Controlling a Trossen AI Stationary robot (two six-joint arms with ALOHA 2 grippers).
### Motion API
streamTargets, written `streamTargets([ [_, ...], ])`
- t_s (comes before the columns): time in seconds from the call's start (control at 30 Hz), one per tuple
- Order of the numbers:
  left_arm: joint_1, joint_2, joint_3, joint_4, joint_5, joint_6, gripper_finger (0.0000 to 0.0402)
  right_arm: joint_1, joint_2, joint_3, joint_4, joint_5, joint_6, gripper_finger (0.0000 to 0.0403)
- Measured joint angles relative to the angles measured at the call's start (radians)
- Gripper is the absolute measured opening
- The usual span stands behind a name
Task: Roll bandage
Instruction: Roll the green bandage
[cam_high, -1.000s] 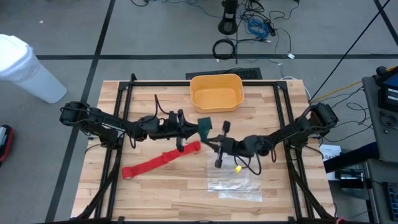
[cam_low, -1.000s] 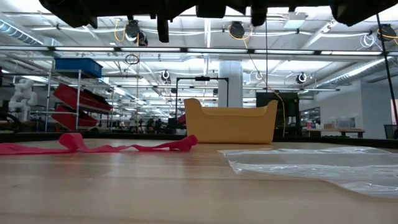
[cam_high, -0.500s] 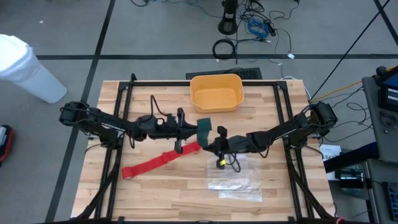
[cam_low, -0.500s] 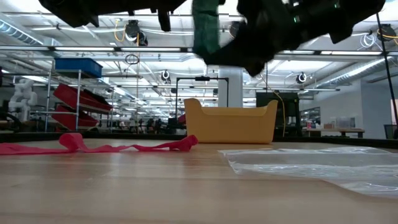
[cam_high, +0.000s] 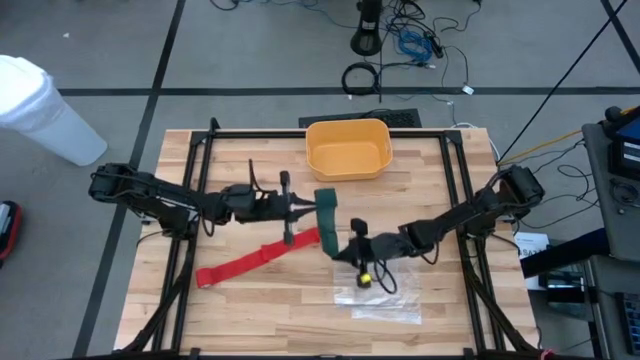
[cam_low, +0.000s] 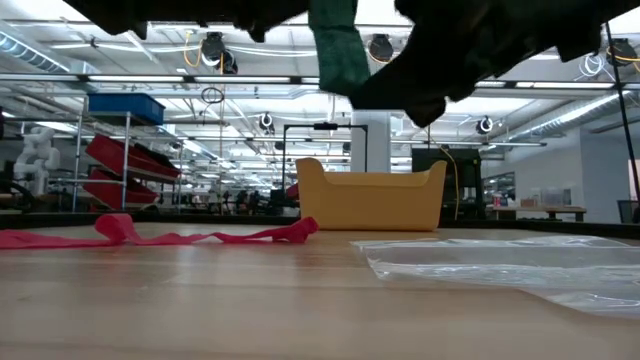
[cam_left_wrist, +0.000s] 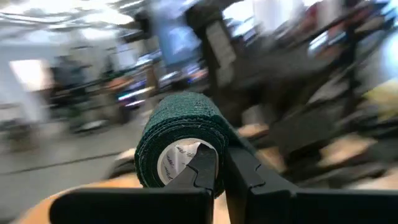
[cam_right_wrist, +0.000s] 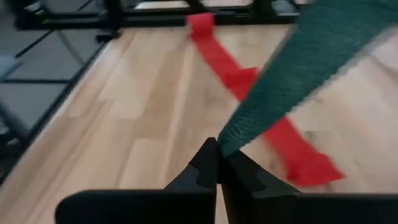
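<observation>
While both arms work just in front of the yellow plastic tub (cam_high: 348, 148), your task here is to wind evenly. The left gripper (cam_left_wrist: 217, 169) is clamped shut on a dark green roll of crepe bandage (cam_left_wrist: 180, 146), one finger through its white core as far as the wrist view shows. The right gripper (cam_right_wrist: 217, 160) is pinched fully shut on the loose green tail (cam_right_wrist: 311, 68) that runs down from that roll.

Hold the tail taut and in line with the roll, so each turn lies square on the one beneath. If it goes slack or twists, I'd expect a crooked, loose roll. Feed the tail in gradually and don't tug hard enough to pull it out of the pinch.

The bright red fabric bandage strip (cam_high: 258, 257) lies flat and unrolled on the wooden bench (cam_high: 250, 310). It sits in front of the tub and to the left-arm side, running diagonally away from it. Neither gripper touches it, so rolling it looks not yet begun. A clear crinkled plastic bag (cam_high: 380, 298) lies farther out from the tub, beyond the right gripper.

From above, the left arm reaches in high and nearly level, with the roll raised off the bench. The right arm comes in from the opposite side, its wrist angled down, holding the tail's end farther from the tub than the roll.
</observation>
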Motion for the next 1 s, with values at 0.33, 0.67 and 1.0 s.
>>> streamTargets([
  [0.33, -0.01, -0.002, 0.0, 0.095, -0.062, 0.168, 0.0013, -0.013, 0.004, 0.012, -0.231, -0.011, 0.123, 0.0],
  [0.67, -0.05, -0.004, 0.0, 0.079, 0.109, 0.178, 0.0013, -0.087, 0.005, 0.011, -0.289, 0.026, 0.159, 0.0],
  [1.0, -0.051, -0.031, 0.0, 0.108, -0.162, 0.223, 0.0013, -0.044, 0.025, 0.012, -0.229, -0.019, 0.182, 0.0],
])
